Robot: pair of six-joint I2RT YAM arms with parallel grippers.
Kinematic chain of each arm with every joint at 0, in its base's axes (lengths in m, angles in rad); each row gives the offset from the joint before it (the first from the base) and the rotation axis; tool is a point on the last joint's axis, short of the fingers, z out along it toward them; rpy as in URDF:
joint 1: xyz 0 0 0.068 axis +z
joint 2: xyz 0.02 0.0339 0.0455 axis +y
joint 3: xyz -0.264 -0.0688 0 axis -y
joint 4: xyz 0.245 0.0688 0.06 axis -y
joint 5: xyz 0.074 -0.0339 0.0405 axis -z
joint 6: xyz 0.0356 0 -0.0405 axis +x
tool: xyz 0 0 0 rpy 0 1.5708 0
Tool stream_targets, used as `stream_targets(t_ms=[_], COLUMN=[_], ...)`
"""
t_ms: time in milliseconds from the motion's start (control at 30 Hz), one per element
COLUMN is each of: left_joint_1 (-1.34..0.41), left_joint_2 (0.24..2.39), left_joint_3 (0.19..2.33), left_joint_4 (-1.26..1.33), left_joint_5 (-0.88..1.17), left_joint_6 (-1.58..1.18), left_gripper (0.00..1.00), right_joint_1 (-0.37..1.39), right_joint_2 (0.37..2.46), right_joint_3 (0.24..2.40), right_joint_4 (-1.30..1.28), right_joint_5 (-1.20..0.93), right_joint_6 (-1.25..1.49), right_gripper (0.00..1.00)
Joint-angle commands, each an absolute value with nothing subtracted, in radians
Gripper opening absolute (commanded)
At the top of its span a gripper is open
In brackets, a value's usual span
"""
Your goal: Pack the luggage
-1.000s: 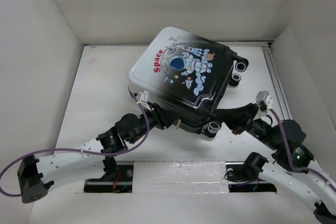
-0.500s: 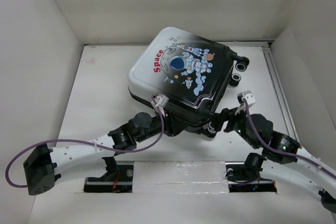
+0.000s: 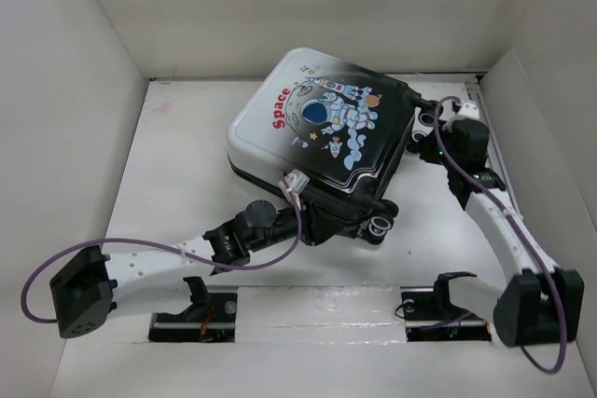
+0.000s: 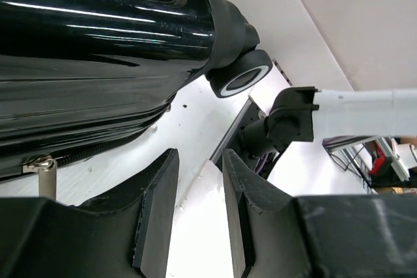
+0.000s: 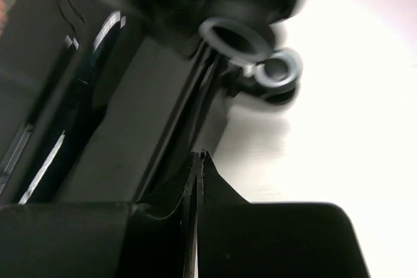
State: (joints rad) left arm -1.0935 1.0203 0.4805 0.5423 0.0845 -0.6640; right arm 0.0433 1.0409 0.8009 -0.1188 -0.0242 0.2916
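**Right arm swings to the far wheels; suitcase stays closed**

From above, the right arm has left the suitcase's near corner and now reaches up the right side, while the left arm has slid a little further right along the near edge. The small hard-shell wheeled suitcase (image 3: 317, 128), white fading to black, has barely shifted. It lies flat and closed on the white tabletop (image 3: 187, 156), past the middle and turned at an angle. Its lid shows a cartoon astronaut and the word "Space" in red; no other writing is legible. The wheel end faces the robot's right, and the case runs from there leftward and away. The right claw (image 3: 422, 135) sits just beside the two far wheels, so that arm is the nearer to the wheel end. The left claw (image 3: 315, 223) is tucked against the near edge, close to the near wheel.

The left wrist view looks up at the glossy black shell (image 4: 98, 43), which fills the top left above the claw. A black-and-white wheel (image 4: 240, 79) hangs at its corner, and the zip seam runs along the bottom edge. The left claw (image 4: 195, 203) stands narrowly parted with only bare tabletop between its fingers; it holds nothing.

The right wrist view is blurred. The right claw (image 5: 195, 167) is pressed fully together and empty. Directly ahead of it lie the dark side of the suitcase (image 5: 98, 96), the seam line and two wheels (image 5: 234, 37). Any next move on the seam would likely start from this side.
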Motion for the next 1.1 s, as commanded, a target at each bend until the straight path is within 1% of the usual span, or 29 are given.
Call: stream_targets(t_ms=[0,33,167,267,467,533,600,633,667,733,767,800,900,933,967,1000,1033,1067], left_joint_1=[-1.1,-1.1,-1.1,-1.1,-1.1,-1.1,-1.1,-1.1,-1.1,-1.1,-1.1,-1.1,-1.1,-1.1,-1.1,-1.1,-1.1,-1.088], left_joint_2=[1.038,1.039,1.048,1.057,1.066,1.066,1.066,1.077,1.086,1.136,1.156,1.173,1.218,1.238,1.252,1.267,1.284,1.322], left_joint_3=[0.476,0.476,0.476,0.485,0.506,0.515,0.526,0.535,0.561,0.601,0.62,0.644,0.664,0.676,0.689,0.704,0.739,0.759], left_joint_4=[0.612,0.612,0.612,0.603,0.582,0.571,0.571,0.571,0.571,0.533,0.532,0.532,0.554,0.566,0.566,0.566,0.566,0.551], left_joint_5=[0.11,0.11,0.089,0.069,0.005,-0.009,-0.02,-0.02,-0.02,-0.02,-0.02,-0.02,-0.041,-0.054,-0.084,-0.098,-0.109,-0.109], left_joint_6=[-0.666,-0.666,-0.666,-0.666,-0.666,-0.657,-0.647,-0.647,-0.626,-0.617,-0.605,-0.604,-0.604,-0.615,-0.615,-0.615,-0.615,-0.606], left_gripper=[0.29,0.29,0.29,0.29,0.29,0.29,0.29,0.32,0.33,0.33,0.33,0.33,0.33,0.35,0.38,0.4,0.41,0.41], right_joint_1=[0.087,0.148,0.279,0.342,0.374,0.374,0.362,0.338,0.337,0.315,0.314,0.314,0.324,0.324,0.346,0.359,0.374,0.393], right_joint_2=[1.187,1.206,1.278,1.353,1.497,1.508,1.508,1.487,1.464,1.363,1.317,1.21,1.034,0.925,0.872,0.821,0.731,0.689], right_joint_3=[0.848,0.86,0.89,0.943,1.112,1.135,1.15,1.15,1.132,1.097,1.041,1.002,0.81,0.761,0.712,0.613,0.567,0.522], right_joint_4=[-0.041,-0.028,0.056,0.066,0.075,0.075,0.084,0.084,0.084,0.063,0.054,0.043,0.031,0.031,0.019,0.018,0.018,0.006], right_joint_5=[-0.212,-0.212,-0.274,-0.264,-0.252,-0.252,-0.271,-0.291,-0.291,-0.291,-0.276,-0.259,-0.204,-0.204,-0.204,-0.195,-0.195,-0.195], right_joint_6=[0.235,0.226,0.225,0.225,0.255,0.255,0.244,0.235,0.235,0.207,0.198,0.189,0.204,0.227,0.244,0.262,0.294,0.31], right_gripper=[0.0,0.0,0.0,0.0,0.0,0.02,0.09,0.14,0.24,0.33,0.37,0.41,0.45,0.45,0.45,0.45,0.43,0.43])
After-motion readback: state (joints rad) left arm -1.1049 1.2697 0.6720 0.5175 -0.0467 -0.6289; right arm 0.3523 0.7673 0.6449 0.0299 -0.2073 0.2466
